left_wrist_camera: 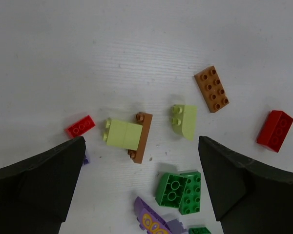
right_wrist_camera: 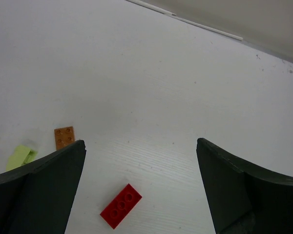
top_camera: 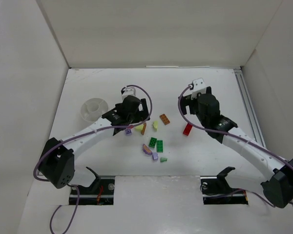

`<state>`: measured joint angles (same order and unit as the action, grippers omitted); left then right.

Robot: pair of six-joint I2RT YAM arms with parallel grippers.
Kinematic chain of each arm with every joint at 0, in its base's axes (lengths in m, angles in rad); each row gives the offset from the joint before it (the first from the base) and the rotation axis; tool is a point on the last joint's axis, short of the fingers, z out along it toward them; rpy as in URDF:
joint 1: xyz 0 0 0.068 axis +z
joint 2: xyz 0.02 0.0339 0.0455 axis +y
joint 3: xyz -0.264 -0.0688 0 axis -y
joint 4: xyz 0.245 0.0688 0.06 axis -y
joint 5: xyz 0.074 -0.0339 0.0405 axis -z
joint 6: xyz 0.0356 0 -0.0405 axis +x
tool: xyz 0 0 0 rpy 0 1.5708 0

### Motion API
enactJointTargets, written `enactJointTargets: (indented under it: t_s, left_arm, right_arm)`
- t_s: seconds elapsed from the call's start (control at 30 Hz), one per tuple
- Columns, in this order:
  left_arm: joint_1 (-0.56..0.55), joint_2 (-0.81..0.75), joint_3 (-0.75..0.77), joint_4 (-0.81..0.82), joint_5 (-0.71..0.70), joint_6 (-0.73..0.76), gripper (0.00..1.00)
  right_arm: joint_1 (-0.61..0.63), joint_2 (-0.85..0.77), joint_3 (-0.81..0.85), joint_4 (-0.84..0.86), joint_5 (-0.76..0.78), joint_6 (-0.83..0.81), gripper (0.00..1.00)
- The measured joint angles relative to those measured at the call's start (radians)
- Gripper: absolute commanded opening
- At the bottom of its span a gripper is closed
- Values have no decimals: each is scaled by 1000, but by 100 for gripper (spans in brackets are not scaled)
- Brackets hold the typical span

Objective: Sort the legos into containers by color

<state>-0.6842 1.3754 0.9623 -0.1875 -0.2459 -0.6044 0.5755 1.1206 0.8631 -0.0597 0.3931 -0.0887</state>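
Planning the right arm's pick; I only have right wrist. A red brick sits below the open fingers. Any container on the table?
Observer: One round whitish divided tray, out to the left of the left gripper.
Operator: Other reds?
Observer: One smaller red brick, close to one of the left gripper's fingertips.
Operator: Left gripper loaded?
Observer: No. It is open and empty, above a pale green brick that touches a narrow orange-brown brick.

My left arm (top_camera: 90, 135) and right arm (top_camera: 246, 147) are white tubes between black joints, purple cables (top_camera: 35, 168) looping alongside; my fingers (left_wrist_camera: 36, 183) are matte black wedges.
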Motion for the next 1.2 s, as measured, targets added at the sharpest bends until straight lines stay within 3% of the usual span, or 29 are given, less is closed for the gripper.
enactJointTargets:
  t_s: [0.27,0.47,0.6,0.7,0.83,1.2]
  left_arm:
    - [0,-86,-87,-115,-39,-128,100]
    - [6,-109,-178,-151,-71,-196,100]
    - [25,-100,-211,-141,-69,-216,100]
    - [52,-76,-217,-127,-68,-219,100]
    - [64,-44,-219,-97,-68,-219,100]
    - [64,19,-239,-65,-64,-217,97]
  right_arm:
    - [121,100,31,14,38,-105,100]
    - [126,216,60,5,118,-111,100]
    - [132,161,44,18,203,-94,100]
    - [130,12,-6,38,259,-51,100]
    - [85,-99,-22,123,236,-69,100]
    - [-18,1,-21,116,-10,-95,100]
